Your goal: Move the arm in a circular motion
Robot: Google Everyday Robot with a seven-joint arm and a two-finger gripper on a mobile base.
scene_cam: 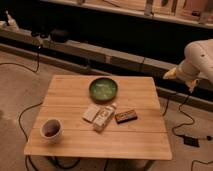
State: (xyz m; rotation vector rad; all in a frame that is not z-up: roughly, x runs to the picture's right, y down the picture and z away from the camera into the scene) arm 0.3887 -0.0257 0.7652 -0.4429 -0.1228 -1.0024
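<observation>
The shelf is running across the back at 12 o'clock, with dark cables lying on the floor around it. The wooden table is sitting centre frame.

The arm is entering from the frame edge at 3 o'clock. It is hanging in the air off the table's far right corner, well apart from everything on the table. Only its white rounded segment and yellowish tip are showing; the rest is cut off by the frame.

On the table:
- The green bowl is sitting at 12 o'clock.
- The cup is sitting at 8 o'clock, near the front left corner.
- The white packet, the carton and the brown bar are lying in a row near the centre, just beside each other.

The gripper is at the arm's tip, pointing nearly straight down, above the floor and near the table's far right corner. It is carrying nothing visible. Open or closed: open.

Progress is a judgement only. One frame is giving one position on the loop at the right side, so how much of the circle is done is unreadable. The sweep probably needs to go on in free air, clear of the table edge and the shelf.
</observation>
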